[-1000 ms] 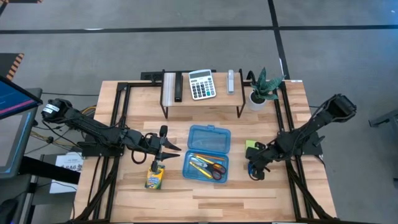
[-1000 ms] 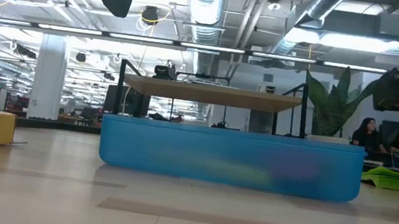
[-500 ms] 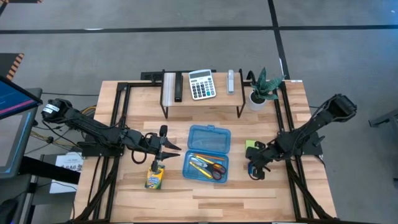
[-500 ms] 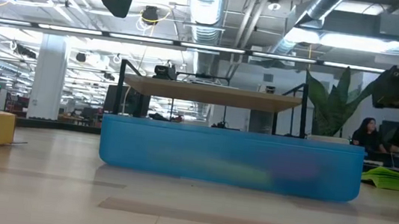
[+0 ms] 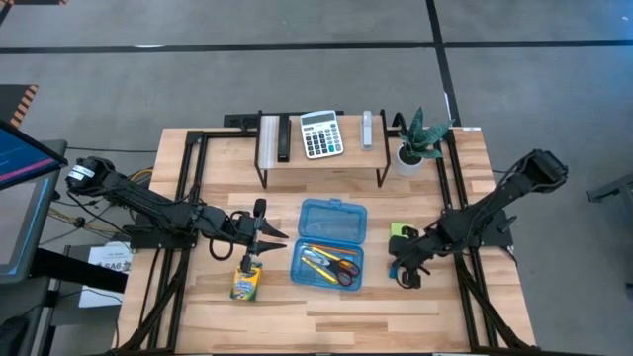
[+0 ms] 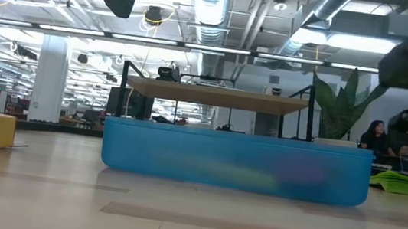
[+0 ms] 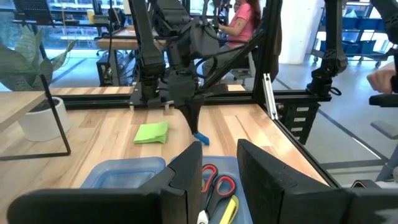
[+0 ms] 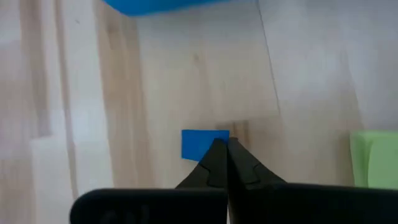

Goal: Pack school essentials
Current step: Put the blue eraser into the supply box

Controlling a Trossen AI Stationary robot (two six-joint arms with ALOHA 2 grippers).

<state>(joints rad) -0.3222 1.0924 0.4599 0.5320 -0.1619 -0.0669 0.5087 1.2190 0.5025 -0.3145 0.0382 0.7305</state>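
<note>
currently, stock of the tabletop (image 5: 326, 307) is standing as follows. blue pencil case (image 5: 329, 244), lid open, at the middle: already holding the yellow and orange pencils (image 5: 316, 260) and the red-handled scissors (image 5: 345, 269). crayon box (image 5: 245, 284): lying on the wood just left of the case, not yet packed. lime-green sticky-note pad (image 5: 401, 229): lying right of the case, not yet packed. tiny blue piece (image 8: 204, 144): held in the right pincer just off the wood near the pad, not yet packed. by my reckoning, two kinds of item are in and three are waiting, so the job is sitting somewhere short of halfway.

right pincer (image 8: 222, 149): reaching low from the right edge, tilted down, its fingers pressed together with the tips pinching the edge of the blue piece. left pincer (image 7: 219, 167): hovering between the crayon box and the case, arm stretching in level from the left, fingers spread, holding nothing.

calculator (image 5: 320, 133) and potted plant (image 5: 412, 143): sitting at the back, on and beside the shelf.
</note>
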